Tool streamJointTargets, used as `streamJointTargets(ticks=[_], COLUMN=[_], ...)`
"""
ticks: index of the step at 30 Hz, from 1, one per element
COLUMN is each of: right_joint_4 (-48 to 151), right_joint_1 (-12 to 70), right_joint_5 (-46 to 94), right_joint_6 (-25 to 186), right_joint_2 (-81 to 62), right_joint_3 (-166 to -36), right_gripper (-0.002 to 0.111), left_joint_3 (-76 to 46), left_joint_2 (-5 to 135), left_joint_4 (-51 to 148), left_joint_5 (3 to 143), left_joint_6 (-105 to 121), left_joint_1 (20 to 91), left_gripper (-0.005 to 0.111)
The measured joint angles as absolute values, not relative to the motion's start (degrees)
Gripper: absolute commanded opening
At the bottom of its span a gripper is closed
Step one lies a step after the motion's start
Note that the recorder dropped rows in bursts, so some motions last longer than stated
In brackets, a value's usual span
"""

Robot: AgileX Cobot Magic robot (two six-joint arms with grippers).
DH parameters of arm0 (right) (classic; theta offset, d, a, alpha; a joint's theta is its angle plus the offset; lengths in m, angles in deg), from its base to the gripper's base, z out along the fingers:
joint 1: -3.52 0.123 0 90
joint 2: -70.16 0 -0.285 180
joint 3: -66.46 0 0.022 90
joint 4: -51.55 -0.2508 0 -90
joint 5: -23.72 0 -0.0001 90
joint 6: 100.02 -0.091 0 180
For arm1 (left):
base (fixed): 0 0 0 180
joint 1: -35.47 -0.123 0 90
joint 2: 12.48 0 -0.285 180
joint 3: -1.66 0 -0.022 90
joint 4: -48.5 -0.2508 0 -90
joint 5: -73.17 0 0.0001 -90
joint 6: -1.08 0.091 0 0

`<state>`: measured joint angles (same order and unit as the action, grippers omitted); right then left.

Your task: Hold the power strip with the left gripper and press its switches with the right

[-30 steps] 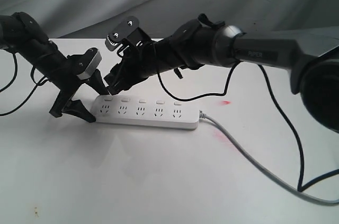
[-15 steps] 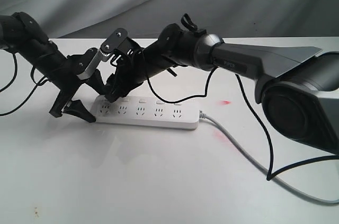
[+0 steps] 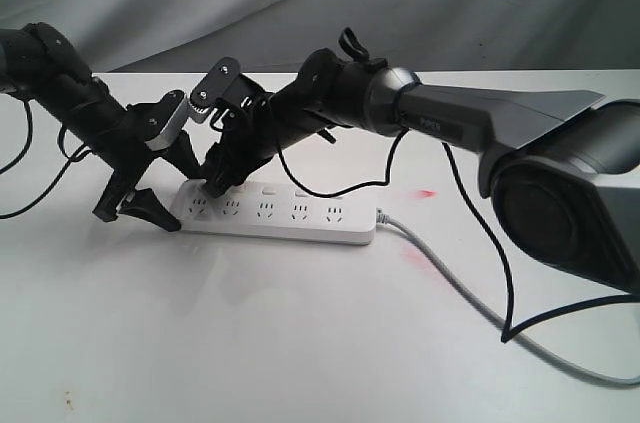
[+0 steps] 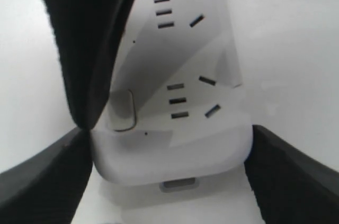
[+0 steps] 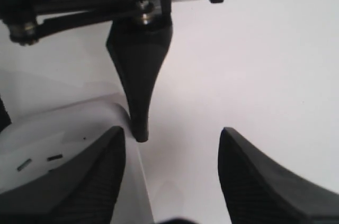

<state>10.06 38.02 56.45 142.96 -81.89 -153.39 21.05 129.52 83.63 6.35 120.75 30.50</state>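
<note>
The left hand clamps the strip's 9 o'clock end between its fingers, likely to stop presses shoving it across the table. The right hand, jaws spread wide and empty, reaches in from 1 o'clock and sets one finger at the endmost switch, apparently pressing. The cord trails toward 4 o'clock.

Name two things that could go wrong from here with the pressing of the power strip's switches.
1. The left gripper clamps only the rounded end of the power strip; a hard press may twist or tip the free length.
2. The right gripper is open, one finger over the strip, one off its edge, close to the left gripper's finger; it may miss the end switch or strike that finger.
</note>
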Motion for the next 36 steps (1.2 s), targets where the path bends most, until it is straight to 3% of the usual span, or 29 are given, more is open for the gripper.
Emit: streamJointTargets(ticks=[36], right_joint_4=[11.4], right_joint_1=[38.3], right_joint_5=[58.2], right_joint_6=[141.9], right_joint_2=[-83.2], right_joint_3=[-154.1], right_gripper=[0.049], left_joint_3=[21.0], left_joint_2=[129.5], left_joint_4=[83.6], left_joint_5=[6.4], left_joint_6=[120.8], left_joint_1=[30.5], left_gripper=[0.009])
